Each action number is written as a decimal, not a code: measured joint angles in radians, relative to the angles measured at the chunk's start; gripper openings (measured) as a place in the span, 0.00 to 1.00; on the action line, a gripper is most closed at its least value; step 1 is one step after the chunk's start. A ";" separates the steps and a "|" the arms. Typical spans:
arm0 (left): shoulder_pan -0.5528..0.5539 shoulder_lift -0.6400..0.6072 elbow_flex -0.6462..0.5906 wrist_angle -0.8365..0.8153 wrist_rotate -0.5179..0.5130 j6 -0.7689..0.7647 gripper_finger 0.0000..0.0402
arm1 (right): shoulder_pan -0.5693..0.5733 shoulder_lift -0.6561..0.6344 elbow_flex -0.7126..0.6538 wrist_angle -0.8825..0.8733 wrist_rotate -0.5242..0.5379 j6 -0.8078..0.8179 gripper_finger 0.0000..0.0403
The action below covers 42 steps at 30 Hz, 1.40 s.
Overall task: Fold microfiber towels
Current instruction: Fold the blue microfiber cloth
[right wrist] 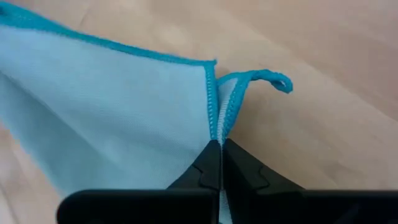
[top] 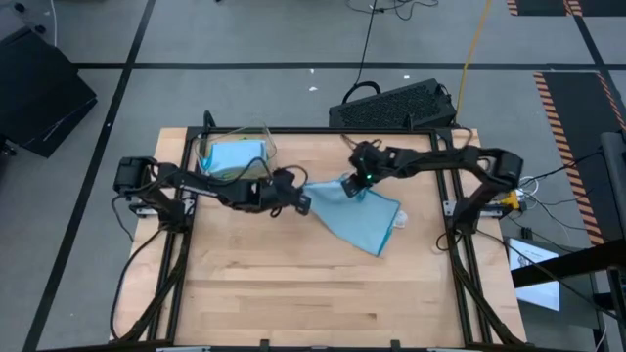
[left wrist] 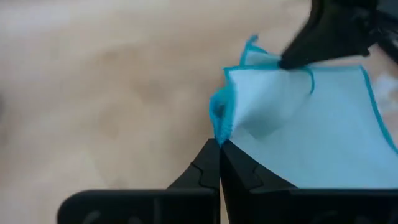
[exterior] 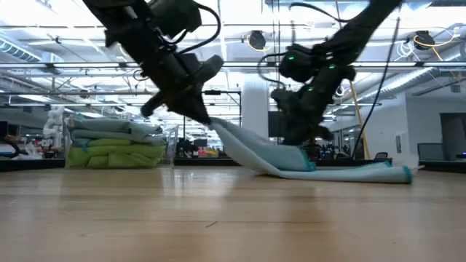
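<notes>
Pinching only thin hem, your left gripper [top: 305,203] and right gripper [top: 354,188] hold the light blue towel [top: 364,220] beside the clear bin [top: 233,156]; uneven pulling could slip a corner free.

**Both arms reach in, both grippers pinched shut**

The left arm stretches from the table's left edge toward the middle, its gripper [top: 303,203] tilted downward with fingers [left wrist: 214,165] pressed together. The right arm bends in from the right side, its gripper [top: 354,188] pointing down close to the table, fingers [right wrist: 217,163] clamped tight.
</notes>
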 joint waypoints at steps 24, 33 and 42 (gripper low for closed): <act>0.221 0.122 -0.001 0.186 0.264 0.263 0.00 | -0.318 -0.102 -0.101 0.146 -0.302 0.215 0.53; 0.213 0.136 -0.001 0.205 0.262 0.246 0.01 | -0.324 0.159 0.247 -0.211 -0.358 -0.028 0.71; 0.213 0.136 -0.001 0.205 0.257 0.232 0.01 | -0.299 0.311 0.424 -0.421 -0.327 -0.145 0.71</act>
